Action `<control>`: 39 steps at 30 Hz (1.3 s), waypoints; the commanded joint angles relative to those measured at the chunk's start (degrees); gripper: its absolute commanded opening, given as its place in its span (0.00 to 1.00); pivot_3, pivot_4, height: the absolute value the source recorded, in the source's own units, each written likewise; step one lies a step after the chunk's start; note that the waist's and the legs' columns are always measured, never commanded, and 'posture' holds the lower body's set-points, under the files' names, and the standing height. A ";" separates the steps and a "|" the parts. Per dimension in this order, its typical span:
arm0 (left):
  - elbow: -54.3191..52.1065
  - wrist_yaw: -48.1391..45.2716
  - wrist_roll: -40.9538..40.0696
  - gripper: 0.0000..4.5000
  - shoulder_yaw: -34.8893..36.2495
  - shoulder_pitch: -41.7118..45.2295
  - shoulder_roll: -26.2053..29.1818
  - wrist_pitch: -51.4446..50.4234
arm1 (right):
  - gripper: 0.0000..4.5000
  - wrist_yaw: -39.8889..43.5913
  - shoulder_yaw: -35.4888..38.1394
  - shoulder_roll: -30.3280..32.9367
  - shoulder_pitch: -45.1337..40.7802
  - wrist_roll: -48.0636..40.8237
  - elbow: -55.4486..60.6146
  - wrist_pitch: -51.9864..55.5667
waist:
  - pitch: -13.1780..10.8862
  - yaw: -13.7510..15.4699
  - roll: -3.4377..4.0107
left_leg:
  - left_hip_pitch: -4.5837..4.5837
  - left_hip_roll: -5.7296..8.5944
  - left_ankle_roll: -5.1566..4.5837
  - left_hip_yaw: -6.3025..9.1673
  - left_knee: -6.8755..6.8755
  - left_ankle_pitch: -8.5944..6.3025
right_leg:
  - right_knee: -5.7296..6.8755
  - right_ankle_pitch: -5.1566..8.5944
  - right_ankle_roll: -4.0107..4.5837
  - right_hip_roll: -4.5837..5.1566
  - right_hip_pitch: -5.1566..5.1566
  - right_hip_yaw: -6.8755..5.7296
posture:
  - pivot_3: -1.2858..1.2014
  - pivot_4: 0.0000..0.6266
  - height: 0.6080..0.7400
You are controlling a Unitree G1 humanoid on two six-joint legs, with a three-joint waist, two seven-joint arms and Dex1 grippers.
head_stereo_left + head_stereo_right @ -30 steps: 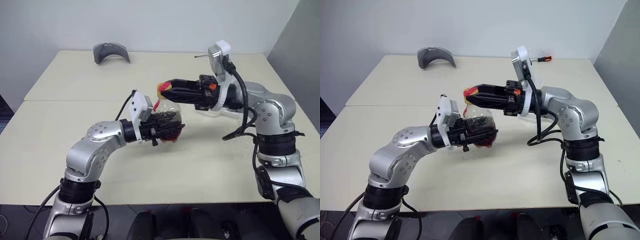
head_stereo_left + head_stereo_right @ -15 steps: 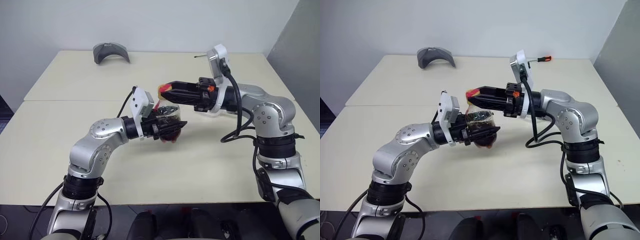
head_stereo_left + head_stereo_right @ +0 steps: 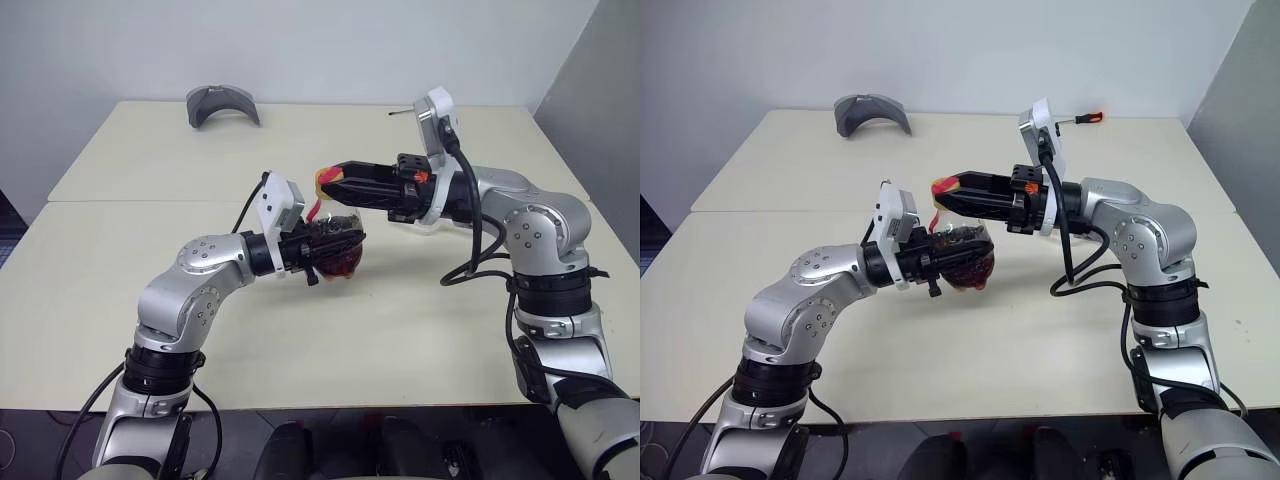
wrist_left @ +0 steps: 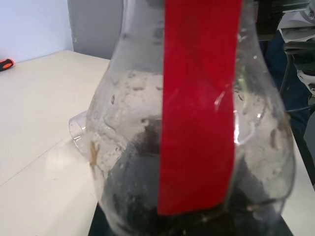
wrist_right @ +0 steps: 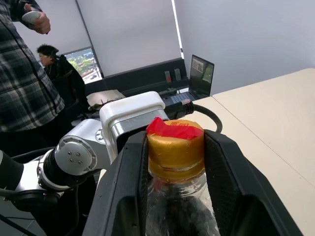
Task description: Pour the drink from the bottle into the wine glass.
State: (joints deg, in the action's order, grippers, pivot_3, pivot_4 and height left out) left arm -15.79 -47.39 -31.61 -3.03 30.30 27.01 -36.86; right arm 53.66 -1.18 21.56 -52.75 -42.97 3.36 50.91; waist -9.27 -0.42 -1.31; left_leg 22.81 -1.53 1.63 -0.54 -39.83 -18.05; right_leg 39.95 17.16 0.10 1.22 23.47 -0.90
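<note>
Above the cream tabletop [image 3: 420, 330], left hand [image 3: 335, 248] clamped on the small squat clear plastic bottle [image 3: 338, 250], right hand [image 3: 335, 184] gripping its yellow cap [image 5: 175, 149]. Best to hold the body firm and twist the cap squarely, avoiding any squeeze.

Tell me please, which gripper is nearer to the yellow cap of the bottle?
Right. The right gripper clamps the yellow cap between its fingers; the left gripper holds the bottle lower, around its body.

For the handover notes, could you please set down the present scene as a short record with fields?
bottle: held above the table, body in the left tool
cap: yellow, still on, clamped by the right tool
drink: dark, inside the bottle
wine glass: lying on the table behind the bottle
far table: grey curved object
</note>
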 commanded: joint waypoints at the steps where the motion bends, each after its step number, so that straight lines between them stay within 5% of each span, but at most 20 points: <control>1: -1.18 0.47 0.49 0.23 1.29 1.53 0.85 1.53 | 0.32 0.75 0.69 -0.05 -0.54 -1.69 2.09 -0.11 | 0.00 0.00 0.00 | 0.00 0.00 0.00 0.00 0.00 0.00 | 0.00 0.00 0.00 0.00 0.00 0.00 | 0.52 0.24 1.00; 11: -0.59 0.92 1.20 0.23 1.21 1.18 1.06 1.75 | 0.32 0.21 0.82 0.61 0.07 -2.57 3.76 1.56 | 0.00 0.00 0.00 | 0.00 0.00 0.00 0.00 0.00 0.00 | 0.00 0.00 0.00 0.00 0.00 0.00 | 0.52 0.24 1.00; 19: -0.12 1.14 1.55 0.23 1.15 1.41 0.82 1.83 | 0.87 -1.20 1.30 0.83 0.67 -3.22 5.37 2.83 | 0.00 0.01 0.00 | 0.01 0.00 -0.01 0.00 0.00 0.00 | 0.00 0.00 0.00 0.00 0.00 0.00 | 0.52 0.24 1.00; 39: 3.95 5.98 6.17 0.23 1.00 1.28 -0.90 5.42 | 0.87 -16.72 -0.44 -3.34 2.62 5.93 8.67 -3.72 | 0.00 0.01 0.00 | 0.02 0.01 0.04 0.01 0.00 0.02 | -0.01 0.00 0.00 0.00 0.01 0.00 | 0.52 0.24 1.00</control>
State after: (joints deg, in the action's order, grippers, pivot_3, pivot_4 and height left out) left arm -10.66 -41.65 -25.57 -3.03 30.02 26.45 -33.11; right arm 37.31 -1.51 18.39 -48.75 -37.64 10.88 48.90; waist -9.27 -0.41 -1.31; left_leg 22.83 -1.52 1.66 -0.53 -39.82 -18.03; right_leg 39.94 17.16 0.10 1.22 23.48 -0.90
